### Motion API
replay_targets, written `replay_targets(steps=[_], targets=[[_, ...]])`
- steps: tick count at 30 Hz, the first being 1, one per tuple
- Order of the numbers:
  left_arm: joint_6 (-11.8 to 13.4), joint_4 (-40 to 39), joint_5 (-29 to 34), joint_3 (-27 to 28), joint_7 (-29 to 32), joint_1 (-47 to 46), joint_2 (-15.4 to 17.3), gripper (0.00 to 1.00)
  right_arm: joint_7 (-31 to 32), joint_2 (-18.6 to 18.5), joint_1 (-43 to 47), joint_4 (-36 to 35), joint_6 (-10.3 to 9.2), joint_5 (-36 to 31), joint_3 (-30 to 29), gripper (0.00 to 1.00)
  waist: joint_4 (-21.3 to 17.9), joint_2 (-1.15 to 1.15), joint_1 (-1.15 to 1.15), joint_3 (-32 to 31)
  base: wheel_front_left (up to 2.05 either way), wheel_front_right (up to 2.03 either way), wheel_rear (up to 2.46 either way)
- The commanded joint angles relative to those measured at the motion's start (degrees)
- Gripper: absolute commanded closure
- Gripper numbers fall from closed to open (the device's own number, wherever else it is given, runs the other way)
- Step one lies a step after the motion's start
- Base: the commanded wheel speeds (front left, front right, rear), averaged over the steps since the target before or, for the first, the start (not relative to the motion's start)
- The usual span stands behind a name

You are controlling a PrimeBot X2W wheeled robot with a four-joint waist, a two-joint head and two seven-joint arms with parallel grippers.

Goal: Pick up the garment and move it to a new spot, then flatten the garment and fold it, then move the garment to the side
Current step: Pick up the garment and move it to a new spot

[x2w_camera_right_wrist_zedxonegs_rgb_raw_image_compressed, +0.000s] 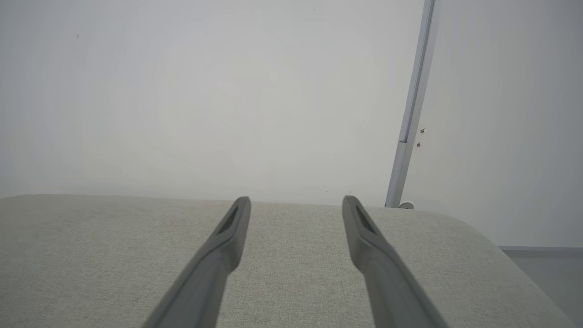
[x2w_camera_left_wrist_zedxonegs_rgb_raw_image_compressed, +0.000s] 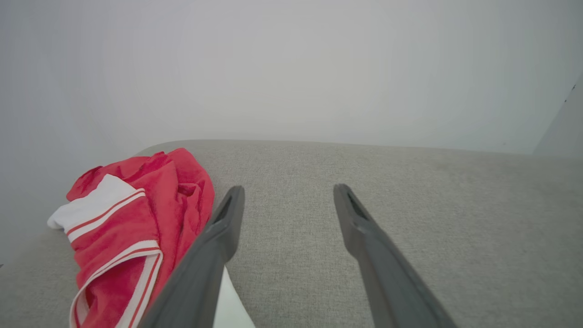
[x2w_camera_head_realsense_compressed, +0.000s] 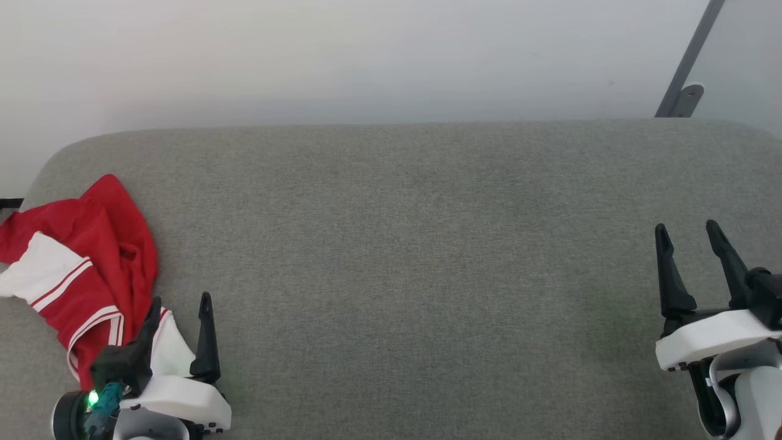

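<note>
At the left end of the grey cloth-covered table [x2w_camera_head_realsense_compressed: 397, 244] lies your shirt [x2w_camera_head_realsense_compressed: 91, 256], a crumpled red heap with a white sleeve and striped trim showing, its number folded out of sight. Your left pincer [x2w_camera_head_realsense_compressed: 181, 299] sits just beside the shirt's near right edge, spread fully wide and holding nothing. In the left wrist view one finger passes over a white fold of the shirt [x2w_camera_left_wrist_zedxonegs_rgb_raw_image_compressed: 136, 218], while the other stands over bare fabric. Whether that finger touches the cloth, you cannot tell. That placement probably suits a first grab, since the open pincer [x2w_camera_left_wrist_zedxonegs_rgb_raw_image_compressed: 288, 189] is the one nearest the heap. Your right pincer [x2w_camera_head_realsense_compressed: 685, 226] is well apart from the shirt, at the opposite end, equally wide and empty [x2w_camera_right_wrist_zedxonegs_rgb_raw_image_compressed: 296, 199], likely kept clear so the bare middle stays free as the new spot. Nothing has been lifted, so the pick-up looks like your step in hand.
</note>
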Motion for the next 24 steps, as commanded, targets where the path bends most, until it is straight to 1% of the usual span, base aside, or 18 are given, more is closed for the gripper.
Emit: replay_targets(steps=[1, 4, 8, 18, 24], targets=[[0.01, 0.12, -0.53, 0.16, -0.33, -0.44, -0.01, 0.0, -0.3, 0.21, 0.47, -0.27, 0.0, 0.24, -0.03, 0.0, 0.4, 0.0, 0.0, 0.07, 0.0, 0.0, 0.0], [-0.11, 0.03, -1.09, 0.28, -0.33, -0.38, -0.25, 0.0, -0.29, 0.5, 1.05, -0.52, 0.0, 0.75, 0.22, 0.0, 1.9, 0.0, 0.0, 0.11, 0.0, 0.0, 0.0], [-0.04, 0.0, -1.31, -0.23, -0.33, 0.66, -0.49, 0.0, -0.29, 1.02, 1.76, -0.62, 0.0, 1.51, 1.46, 0.0, 5.7, 0.0, 0.0, 0.32, 0.0, 0.0, 0.0], [1.57, -0.98, -2.97, -0.07, -0.33, 3.21, -0.68, 0.0, -0.29, 2.74, 0.88, -0.11, 0.0, 2.14, 6.31, 0.0, 19.13, 0.0, 0.0, 0.3, 0.0, 0.0, 0.0], [3.66, -2.48, -4.9, -1.49, -0.33, 5.9, -0.71, 0.0, -0.29, 4.12, 0.67, 0.85, -0.01, 2.73, 10.13, 0.0, 26.0, 0.0, 0.0, -0.63, 0.0, 0.0, 0.0]])
